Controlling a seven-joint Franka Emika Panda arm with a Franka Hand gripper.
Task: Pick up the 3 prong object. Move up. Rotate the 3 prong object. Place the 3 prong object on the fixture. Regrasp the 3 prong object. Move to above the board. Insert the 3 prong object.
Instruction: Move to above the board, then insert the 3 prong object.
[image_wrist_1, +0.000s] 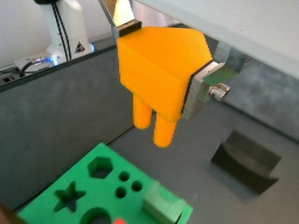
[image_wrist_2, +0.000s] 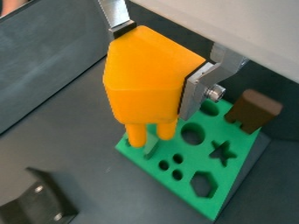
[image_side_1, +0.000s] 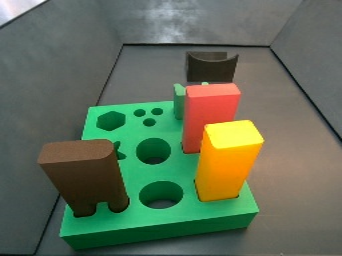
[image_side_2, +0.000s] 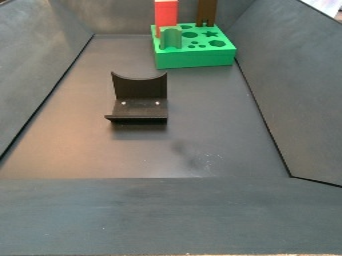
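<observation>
The 3 prong object (image_wrist_1: 163, 77), a yellow-orange piece with a flat top, hangs with its prongs pointing down. My gripper (image_wrist_1: 163, 59) is shut on it, a silver finger on each side, in both wrist views (image_wrist_2: 149, 66). It hangs high over the floor, near an edge of the green board (image_wrist_1: 79, 171) (image_wrist_2: 240, 166). The fixture (image_wrist_1: 247, 159), a dark notched block (image_side_2: 138, 98), stands on the floor apart from the board. Neither side view shows the gripper or the 3 prong object; the fixture (image_side_1: 210, 67) stands behind the board (image_side_1: 160, 225).
A brown legged block (image_side_1: 83, 175), a red block (image_side_1: 211, 115), a tall yellow-orange block (image_side_1: 230, 158) and a small green block (image_side_1: 178, 100) stand in the board. Dark walls enclose the grey floor (image_side_2: 187, 150).
</observation>
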